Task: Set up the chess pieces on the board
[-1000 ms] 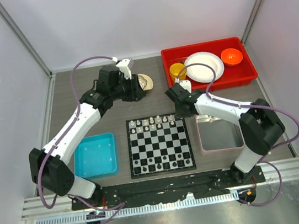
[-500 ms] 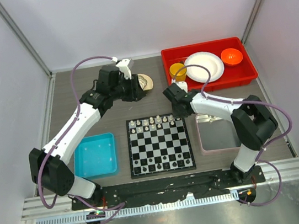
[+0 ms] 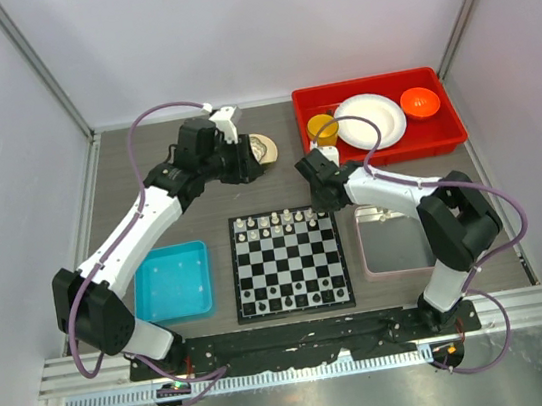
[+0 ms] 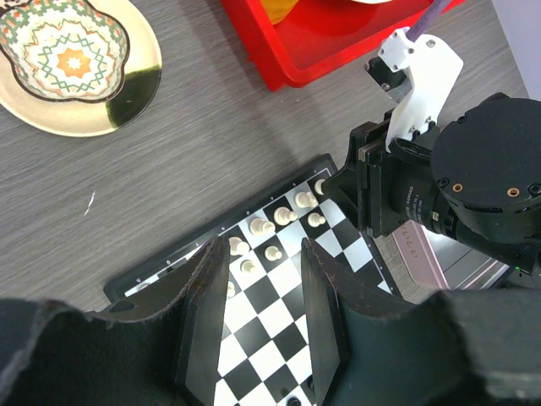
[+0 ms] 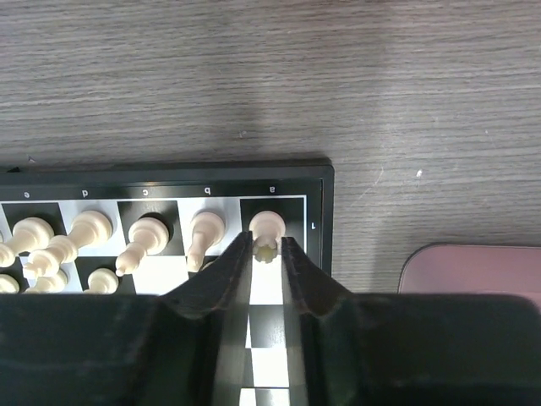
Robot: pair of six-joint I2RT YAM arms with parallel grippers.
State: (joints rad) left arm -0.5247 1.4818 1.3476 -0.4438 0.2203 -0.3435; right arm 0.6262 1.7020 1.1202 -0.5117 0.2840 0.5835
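The board (image 3: 290, 266) lies flat between the two arm bases. Cream chess pieces (image 3: 276, 222) stand in its far two rows, and a few dark pieces sit along its near edge. My right gripper (image 5: 267, 245) reaches down at the far right corner square. Its fingertips are open around the crown of a cream rook (image 5: 270, 225) that stands upright on that black square. The same gripper (image 3: 323, 199) shows from above at that corner. My left gripper (image 4: 262, 254) hangs open above the far side of the board (image 4: 279, 338), with nothing between its fingers; from above it (image 3: 246, 166) sits behind the board.
A red bin (image 3: 375, 80) at the back right holds a white plate (image 3: 371, 120), a yellow cup (image 3: 322, 129) and an orange bowl (image 3: 419, 101). A patterned dish (image 4: 72, 59) lies behind the board. A blue bin (image 3: 171, 283) is left of it, a grey tray (image 3: 395, 239) right.
My right gripper has shifted slightly left and forward onto the board's far right corner. The left arm has not moved.
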